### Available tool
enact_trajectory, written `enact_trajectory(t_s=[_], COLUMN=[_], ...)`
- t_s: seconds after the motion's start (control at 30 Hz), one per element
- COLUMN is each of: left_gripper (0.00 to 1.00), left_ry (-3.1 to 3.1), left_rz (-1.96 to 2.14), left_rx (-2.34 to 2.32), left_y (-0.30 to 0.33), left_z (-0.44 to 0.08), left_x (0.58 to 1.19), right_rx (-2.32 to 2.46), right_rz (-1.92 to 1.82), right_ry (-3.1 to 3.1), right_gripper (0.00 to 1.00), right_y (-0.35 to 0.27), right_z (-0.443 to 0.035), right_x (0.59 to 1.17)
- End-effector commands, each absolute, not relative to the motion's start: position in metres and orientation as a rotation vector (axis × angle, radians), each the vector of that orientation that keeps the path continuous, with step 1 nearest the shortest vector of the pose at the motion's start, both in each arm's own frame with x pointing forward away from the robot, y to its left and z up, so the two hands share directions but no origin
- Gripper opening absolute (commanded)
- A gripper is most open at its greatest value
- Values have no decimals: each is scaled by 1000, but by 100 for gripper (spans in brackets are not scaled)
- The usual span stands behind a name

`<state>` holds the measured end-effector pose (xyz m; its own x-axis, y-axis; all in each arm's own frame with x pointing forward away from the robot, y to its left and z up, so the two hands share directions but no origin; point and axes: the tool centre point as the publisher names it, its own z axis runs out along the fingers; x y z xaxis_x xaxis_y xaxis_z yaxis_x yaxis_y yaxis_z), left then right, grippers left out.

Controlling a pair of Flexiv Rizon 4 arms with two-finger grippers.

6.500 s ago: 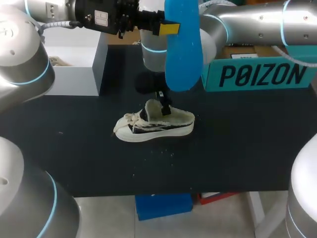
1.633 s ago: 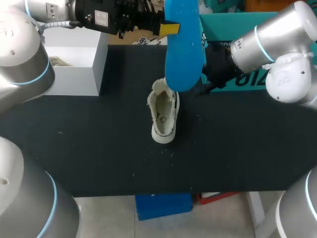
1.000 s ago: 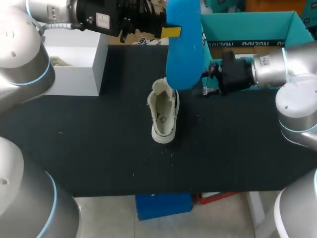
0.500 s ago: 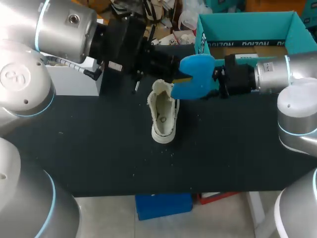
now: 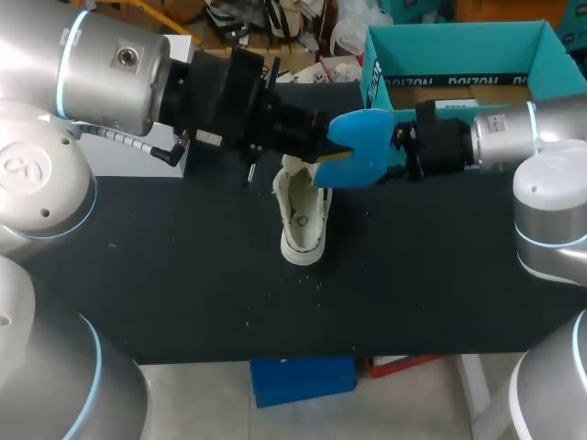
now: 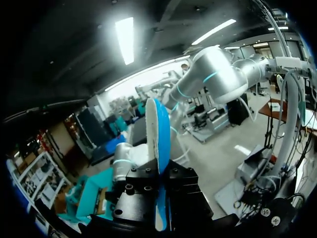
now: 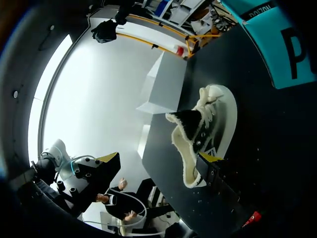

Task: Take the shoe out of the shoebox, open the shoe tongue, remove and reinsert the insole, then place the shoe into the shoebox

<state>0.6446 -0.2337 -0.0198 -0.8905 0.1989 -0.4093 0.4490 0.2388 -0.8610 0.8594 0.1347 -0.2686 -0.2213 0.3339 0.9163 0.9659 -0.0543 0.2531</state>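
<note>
A blue insole hangs in the air over the toe end of the shoe, with my left gripper shut on its near end. In the left wrist view the insole stands edge-on out of the left gripper. The white low-top shoe lies on the black table, mouth up, with nothing holding it. My right gripper sits well below the insole. The right gripper is open wide, with the shoe ahead of it. The teal shoebox stands at the back right.
A white box stands at the back left, mostly behind my left arm; in the right wrist view the white box shows beyond the shoe. The black table is bare in front of the shoe, save for a few crumbs.
My left arm has come down a little and turned the insole, still holding it high above the table. The right arm has risen and shifted sideways.
</note>
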Motion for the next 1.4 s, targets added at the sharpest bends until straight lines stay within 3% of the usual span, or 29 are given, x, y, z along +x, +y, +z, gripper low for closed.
enact_trajectory(t_s=[0.03, 0.27, 0.7, 1.27, 1.4], left_gripper=[0, 0, 0, 0, 0], left_ry=[2178, 1892, 1813, 1813, 1710], left_rz=[-1710, -1683, -1552, -1552, -1441], left_rx=[687, 862, 995, 995, 1053], left_y=[-239, -234, -207, -207, -213], left_z=[-16, -47, -120, -120, -141], left_x=[635, 591, 569, 569, 558], right_rx=[-1406, -1406, -1406, -1406, -1406], right_rz=[-1291, -1291, -1291, -1291, -1291], right_ry=[-1595, -1595, -1595, -1595, -1595], right_gripper=[100, 100, 100, 100, 100], right_y=[136, 136, 136, 136, 136], right_z=[-269, -269, -269, -269, -269], right_x=[860, 860, 860, 860, 860])
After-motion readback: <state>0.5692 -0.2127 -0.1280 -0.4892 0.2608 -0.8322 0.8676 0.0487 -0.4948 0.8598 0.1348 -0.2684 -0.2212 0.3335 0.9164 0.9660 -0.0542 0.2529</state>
